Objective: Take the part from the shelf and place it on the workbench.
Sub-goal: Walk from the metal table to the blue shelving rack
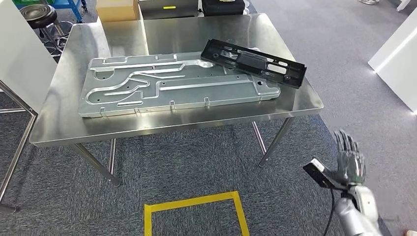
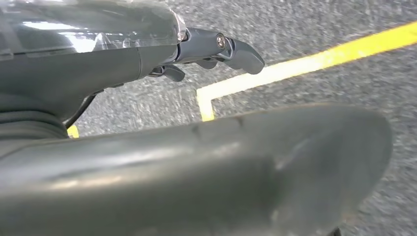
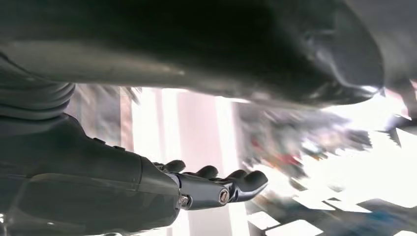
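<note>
Right hand [image 1: 350,160] empty, fingers spread; left hand [image 2: 216,49] likewise. One black part [image 1: 253,62] atop one metal panel [image 1: 172,86], workbench [image 1: 64,123].

- Right robot hand [image 1: 350,157] raised beside the silver forearm, fingers spread and extended, holding nothing; in its wrist view [image 3: 216,184] likewise straight
- Left robot hand [image 2: 216,49] empty above the floor, fingers loosely extended

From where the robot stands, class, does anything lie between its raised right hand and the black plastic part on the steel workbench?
Nothing visible does. The right hand is raised, holding nothing, beside the steel workbench, off its right corner. The long black plastic part lies on the large stamped metal plate, with only carpet and the table edge between it and the hand.
</note>
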